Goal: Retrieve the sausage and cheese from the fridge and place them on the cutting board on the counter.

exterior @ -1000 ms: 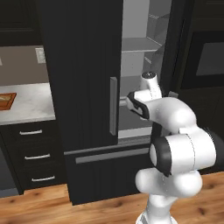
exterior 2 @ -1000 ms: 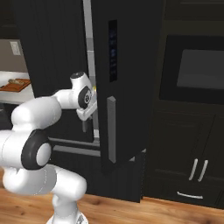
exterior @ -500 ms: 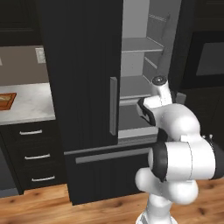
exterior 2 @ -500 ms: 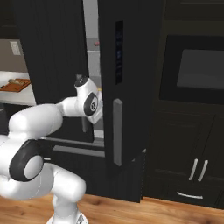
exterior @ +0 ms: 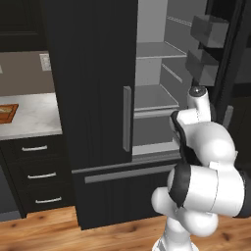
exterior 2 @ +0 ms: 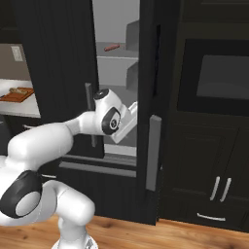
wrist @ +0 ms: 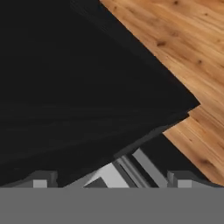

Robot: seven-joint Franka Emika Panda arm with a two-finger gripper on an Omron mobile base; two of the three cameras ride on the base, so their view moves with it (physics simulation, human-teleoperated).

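The black fridge (exterior: 93, 98) has its left door shut and its right door (exterior 2: 148, 97) swung open, so the pale grey shelves show. On an upper shelf lies the slim reddish-brown sausage (exterior 2: 111, 47). The cheese is out of view. The orange-brown cutting board (exterior 2: 17, 94) (exterior: 6, 112) lies on the marble counter (exterior: 34, 115), far to the left. My gripper (exterior 2: 122, 135) hangs low in the fridge opening, beside the open door's inner edge. In the hand view its fingertips (wrist: 41, 179) stand wide apart over the black door face. The gripper (wrist: 111, 181) is open and holds nothing.
Dark drawers with silver handles (exterior: 35, 174) sit under the counter. The open door's long grey handle (exterior 2: 153, 151) juts out at the right, in front of a dark wall oven (exterior 2: 214, 78) and cabinets. Wooden floor (wrist: 188, 52) lies below. Door bins (exterior: 208, 29) hang inside the open door.
The right fridge door has swung further open. My arm has moved to the right with it, and the hand now sits low in the opening. The base has not moved.
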